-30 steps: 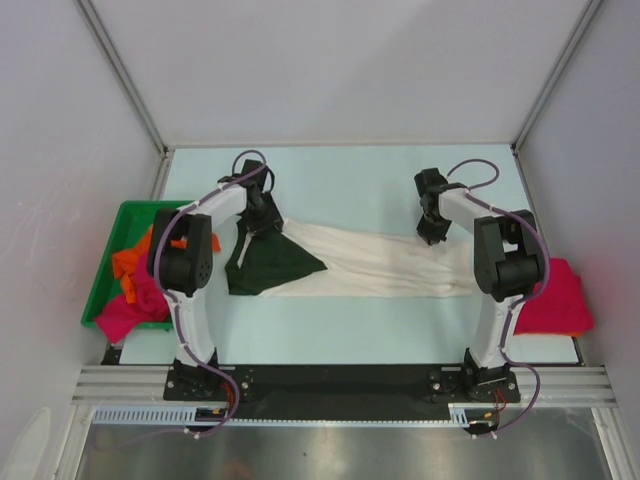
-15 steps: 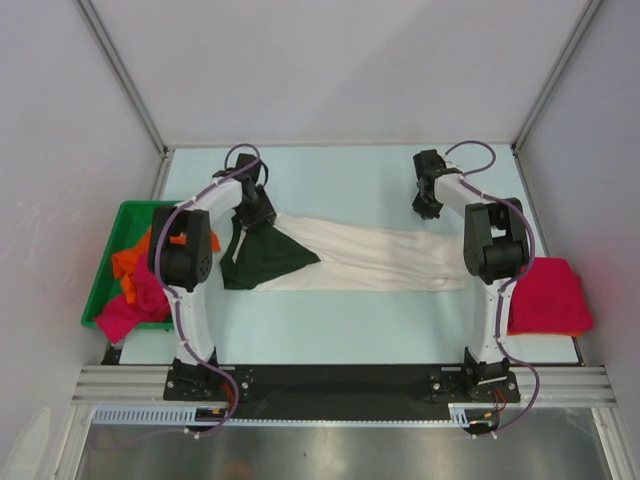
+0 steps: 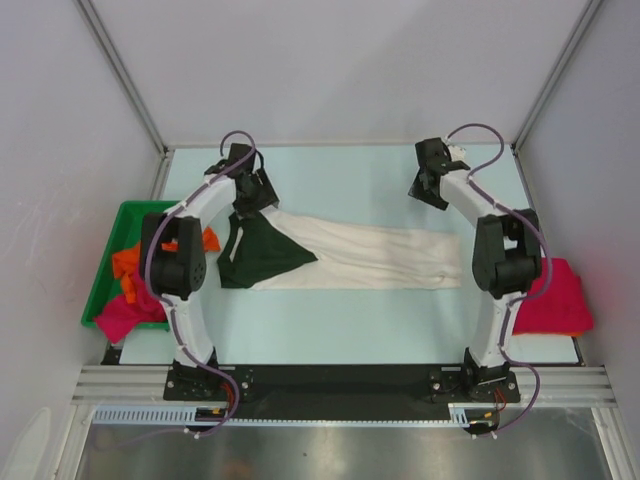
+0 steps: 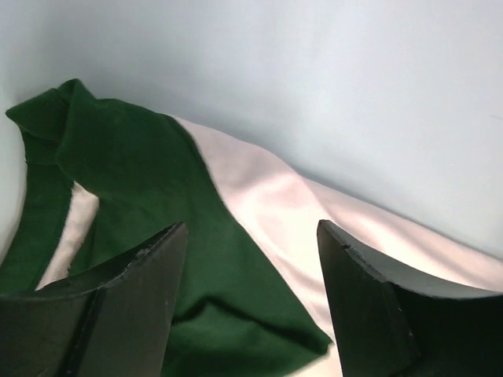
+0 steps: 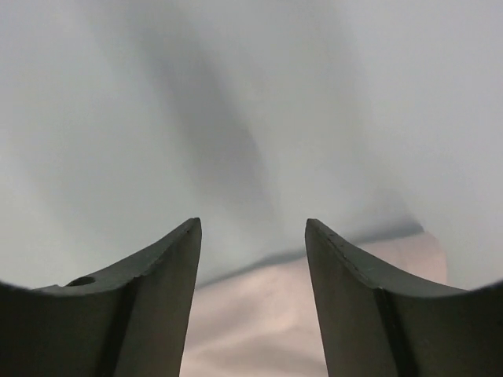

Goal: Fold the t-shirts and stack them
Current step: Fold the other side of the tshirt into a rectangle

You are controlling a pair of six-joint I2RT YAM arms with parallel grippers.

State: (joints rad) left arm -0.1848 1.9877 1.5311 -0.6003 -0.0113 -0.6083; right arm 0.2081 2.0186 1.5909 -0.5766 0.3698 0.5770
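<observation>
A cream t-shirt with a dark green sleeve lies folded into a long band across the middle of the table. My left gripper hovers over the back edge of its left end, open, nothing between the fingers; the left wrist view shows the green sleeve and cream cloth below my left gripper. My right gripper is open above the bare table just beyond the shirt's far edge; the right wrist view has my right gripper empty, over the cream hem. A folded crimson t-shirt lies at the right edge.
A green plastic bin at the left holds crumpled orange and magenta-pink shirts. Metal frame posts and white walls close in the table. The arm bases stand at the near edge.
Both grippers have let go of the cream shirt, opened, and pulled away toward the far side of the table. The shirt now lies flat and a little further back.
</observation>
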